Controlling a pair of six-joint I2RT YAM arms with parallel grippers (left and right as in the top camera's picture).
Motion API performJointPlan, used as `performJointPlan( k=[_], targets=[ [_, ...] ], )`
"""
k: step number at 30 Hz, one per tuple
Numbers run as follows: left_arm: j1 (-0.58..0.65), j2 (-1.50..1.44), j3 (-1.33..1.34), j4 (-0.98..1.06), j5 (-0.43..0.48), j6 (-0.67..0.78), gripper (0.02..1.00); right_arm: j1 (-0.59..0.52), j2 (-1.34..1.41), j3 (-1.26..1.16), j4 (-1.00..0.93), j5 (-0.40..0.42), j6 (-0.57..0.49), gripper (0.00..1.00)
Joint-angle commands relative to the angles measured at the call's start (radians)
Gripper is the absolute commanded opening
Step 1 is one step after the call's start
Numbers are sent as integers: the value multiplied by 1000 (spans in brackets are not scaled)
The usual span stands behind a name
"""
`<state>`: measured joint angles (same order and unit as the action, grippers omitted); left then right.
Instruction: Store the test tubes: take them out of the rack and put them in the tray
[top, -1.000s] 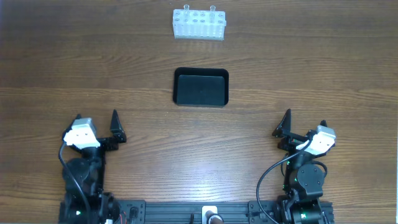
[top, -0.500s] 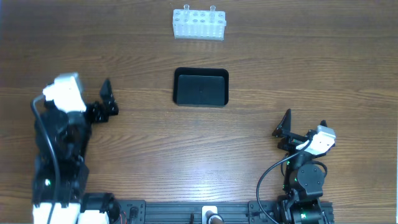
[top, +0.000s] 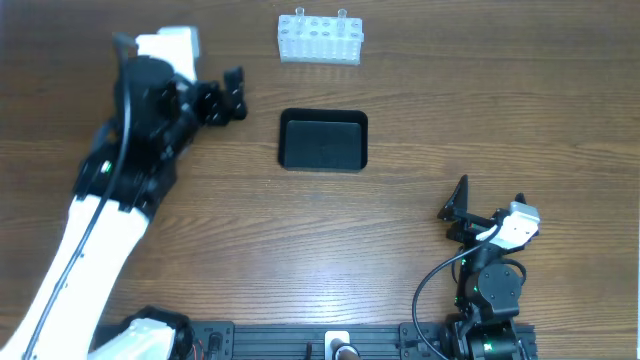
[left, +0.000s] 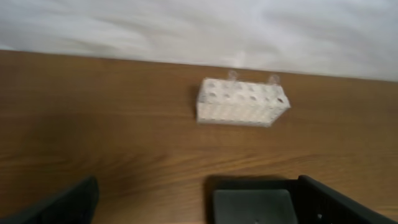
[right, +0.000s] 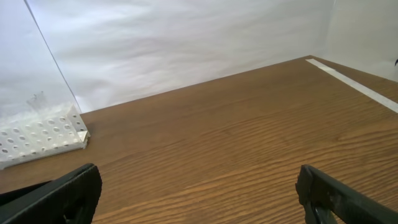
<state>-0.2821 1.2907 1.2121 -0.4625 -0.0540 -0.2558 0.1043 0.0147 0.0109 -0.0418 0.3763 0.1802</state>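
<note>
My left jaws, spread wide and empty, are swinging up beside the tray toward the rack, nearing its two tubes; my right jaws are idling open.

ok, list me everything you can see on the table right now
rack: 1, white, far side of the table, beyond the tray
tubes: 2, clear, standing in the rack's back row, one near each end
tray: 1, black, mid-table, nearer than the rack, no tubes in it
table: 1, brown wood, under everything
left claw: 1, black, open, raised left of the tray, facing the rack
right claw: 1, black, open, near its base at the near right, apart from the tray
</note>
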Motion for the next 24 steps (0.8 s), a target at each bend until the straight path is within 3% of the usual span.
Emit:
performJointPlan(
  k=[1, 6, 24],
  targets=[
    [-57, 171, 166, -57, -56, -23, 998, -6, -10, -5, -3, -2, -2, 991],
    [-100, 372, 357, -135, -101, -27, 998, -6, -10, -5, -3, -2, -2, 991],
    [-108, 893, 861, -212, -93, -66, 993, -6, -10, -5, -3, -2, -2, 993]
  ],
)
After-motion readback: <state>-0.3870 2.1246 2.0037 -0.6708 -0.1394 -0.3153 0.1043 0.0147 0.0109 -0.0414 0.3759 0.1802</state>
